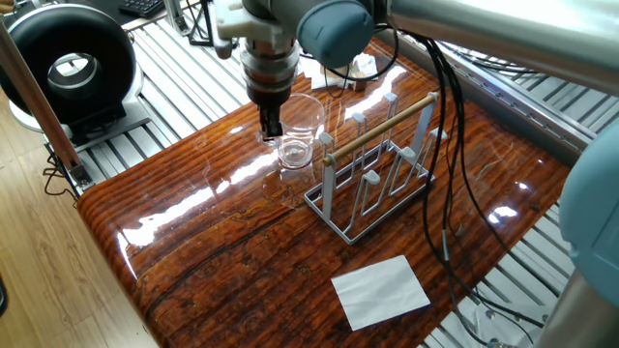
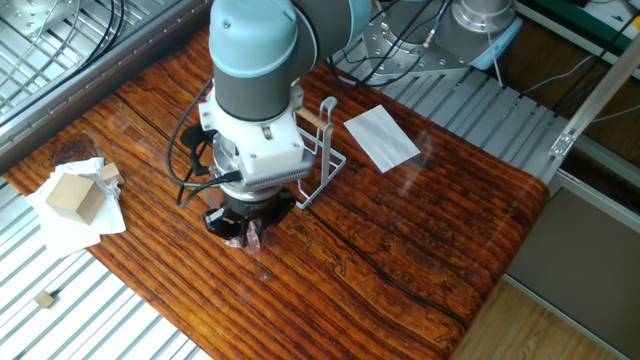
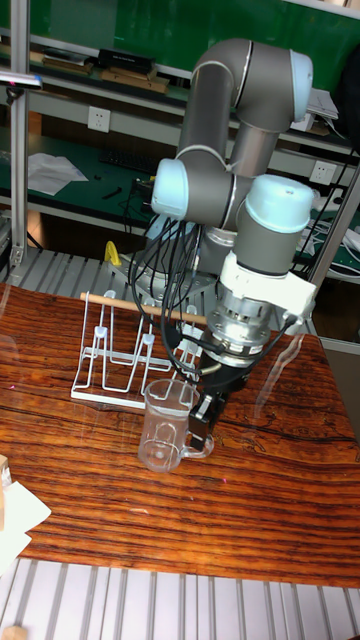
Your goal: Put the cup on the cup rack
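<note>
The cup (image 1: pixel 301 133) is clear glass with a wide mouth and stands upright just left of the cup rack (image 1: pixel 379 176). My gripper (image 1: pixel 272 124) points straight down and is shut on the cup's handle on the side away from the rack. In the tall fixed view the cup (image 3: pixel 166 425) hangs in front of the rack (image 3: pixel 112 358), with the gripper (image 3: pixel 204 414) pinching its handle on the right. Seen from the other side, the gripper (image 2: pixel 248 238) and the arm cover most of the cup, and the rack (image 2: pixel 322 152) shows only partly behind them.
A white sheet of paper (image 1: pixel 380 290) lies near the table's front right edge. A wooden block (image 2: pixel 72 195) rests on white paper at the far corner. A black round device (image 1: pixel 68 68) stands off the table to the left. Cables hang from the arm over the rack.
</note>
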### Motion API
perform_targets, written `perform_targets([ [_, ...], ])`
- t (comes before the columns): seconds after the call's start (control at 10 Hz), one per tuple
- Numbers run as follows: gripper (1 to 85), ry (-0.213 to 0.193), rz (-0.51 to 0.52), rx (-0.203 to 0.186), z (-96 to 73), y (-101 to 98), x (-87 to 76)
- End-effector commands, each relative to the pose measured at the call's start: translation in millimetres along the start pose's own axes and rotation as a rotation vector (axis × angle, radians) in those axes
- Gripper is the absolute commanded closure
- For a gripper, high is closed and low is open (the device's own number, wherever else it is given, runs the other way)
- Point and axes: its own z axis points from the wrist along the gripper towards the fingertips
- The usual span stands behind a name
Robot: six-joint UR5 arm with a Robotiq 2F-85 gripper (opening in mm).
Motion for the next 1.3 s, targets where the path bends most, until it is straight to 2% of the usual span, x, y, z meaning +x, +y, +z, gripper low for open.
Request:
perform_targets([
  [0.0, 84.7, -0.001, -0.009, 0.022, -0.1, -7.8, -3.4],
  [0.1, 83.7, 0.047, -0.019, 0.058, -9.8, -15.1, -0.5],
  [0.2, 83.3, 0.072, -0.015, 0.074, -19.7, -16.6, -3.4],
  [0.3, 82.7, 0.054, -0.008, 0.064, -16.8, -12.3, -8.7],
  [0.4, 78.3, 0.025, -0.027, 0.064, -6.7, -14.8, -8.1],
  [0.5, 74.0, 0.020, -0.044, 0.072, -1.7, -18.2, -4.8],
  [0.6, 68.3, 0.002, -0.062, 0.066, 0.0, -16.9, -8.2],
  [0.8, 59.0, -0.003, -0.096, 0.061, 2.5, -14.1, -9.0],
  [0.9, 57.7, -0.003, -0.105, 0.059, 5.6, -11.6, -7.6],
  [1.0, 56.3, -0.009, -0.113, 0.058, 10.4, -9.8, -7.6],
  [1.2, 47.0, -0.030, -0.126, 0.059, 19.6, -7.3, -11.8],
])
